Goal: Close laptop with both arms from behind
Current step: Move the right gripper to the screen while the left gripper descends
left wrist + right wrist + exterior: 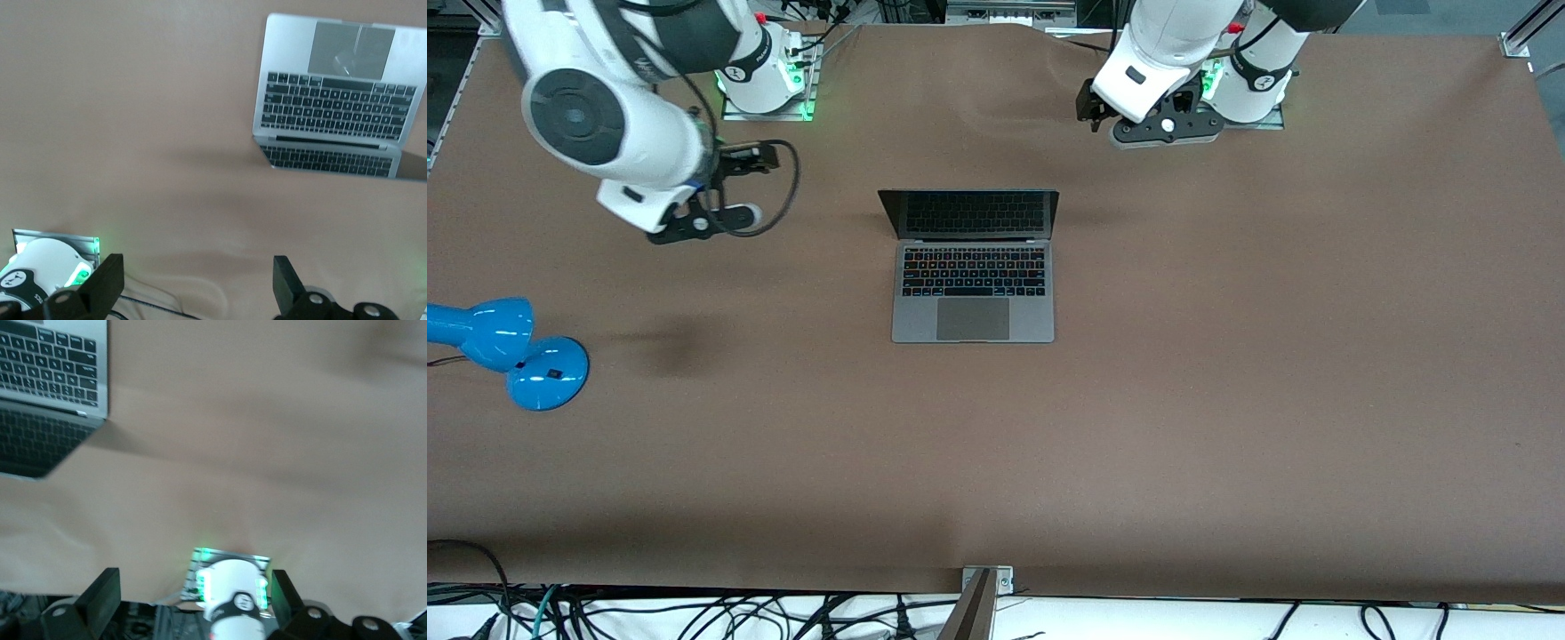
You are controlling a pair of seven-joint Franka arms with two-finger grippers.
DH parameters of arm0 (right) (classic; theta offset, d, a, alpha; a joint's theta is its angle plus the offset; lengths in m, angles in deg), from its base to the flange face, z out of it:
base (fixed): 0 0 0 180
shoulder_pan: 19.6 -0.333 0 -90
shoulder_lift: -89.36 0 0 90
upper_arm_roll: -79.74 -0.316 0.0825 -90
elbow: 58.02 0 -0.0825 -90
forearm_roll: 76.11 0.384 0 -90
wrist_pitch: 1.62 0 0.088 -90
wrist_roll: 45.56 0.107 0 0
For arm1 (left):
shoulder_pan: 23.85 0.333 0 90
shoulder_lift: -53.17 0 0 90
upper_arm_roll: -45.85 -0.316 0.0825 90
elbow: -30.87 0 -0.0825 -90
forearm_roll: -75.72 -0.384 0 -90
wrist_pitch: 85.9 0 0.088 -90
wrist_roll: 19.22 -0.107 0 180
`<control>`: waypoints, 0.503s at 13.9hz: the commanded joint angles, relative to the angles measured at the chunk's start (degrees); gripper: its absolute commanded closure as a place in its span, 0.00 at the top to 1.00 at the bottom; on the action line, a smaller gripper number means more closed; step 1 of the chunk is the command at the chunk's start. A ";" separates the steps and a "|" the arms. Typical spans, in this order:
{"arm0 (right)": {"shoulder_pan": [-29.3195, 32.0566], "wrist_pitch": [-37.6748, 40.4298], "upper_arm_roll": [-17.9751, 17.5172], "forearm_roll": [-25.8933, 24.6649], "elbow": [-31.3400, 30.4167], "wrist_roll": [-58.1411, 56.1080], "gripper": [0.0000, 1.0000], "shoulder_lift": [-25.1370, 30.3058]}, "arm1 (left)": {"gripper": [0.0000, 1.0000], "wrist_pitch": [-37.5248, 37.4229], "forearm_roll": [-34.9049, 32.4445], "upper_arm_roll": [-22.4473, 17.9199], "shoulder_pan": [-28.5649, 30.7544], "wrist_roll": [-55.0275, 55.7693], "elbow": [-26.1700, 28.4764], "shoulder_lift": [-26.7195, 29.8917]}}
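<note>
Front view, frame left to frame right.

1. One blue desk lamp (507, 351) sits at the left edge of the frame, at mid height, on the brown table (1227, 400).
2. The right arm (623, 107) occupies the upper left of the frame. The right gripper (725, 191) hangs over bare table toward the right arm's end, well apart from the laptop. In the right wrist view its two black fingers (100, 593) stand wide apart with nothing between them; they touch nothing.
3. One laptop (973, 265) lies at the centre of the frame, slightly above mid height. It is open: the dark screen stands up at the edge toward the robot bases, and the keyboard and trackpad face the front camera. In the right wrist view the laptop (47, 393) shows in the upper left corner; in the left wrist view the laptop (337, 100) shows in the upper right.
4. The left arm (1183, 53) occupies the upper right of centre. The left gripper (1089, 111) hangs over the table just in front of its own base. Its two fingers (107, 280) are spread wide, empty and clear of the laptop.

Count: two arms, two grippers, one laptop, one lamp.
</note>
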 commanded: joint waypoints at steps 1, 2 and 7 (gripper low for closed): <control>0.12 -5.60 -6.57 1.05 -5.47 11.29 1.00 2.07 | 0.98 0.84 4.24 1.88 0.30 2.03 0.26 -3.54; 0.12 -8.93 -9.21 1.48 -7.75 13.33 1.00 2.16 | 0.99 0.84 5.30 2.58 -0.14 4.13 -0.01 -5.30; 0.12 -22.15 -15.21 4.56 -16.30 14.06 0.56 1.54 | 0.97 2.41 5.32 3.03 -3.48 11.52 -0.27 -11.37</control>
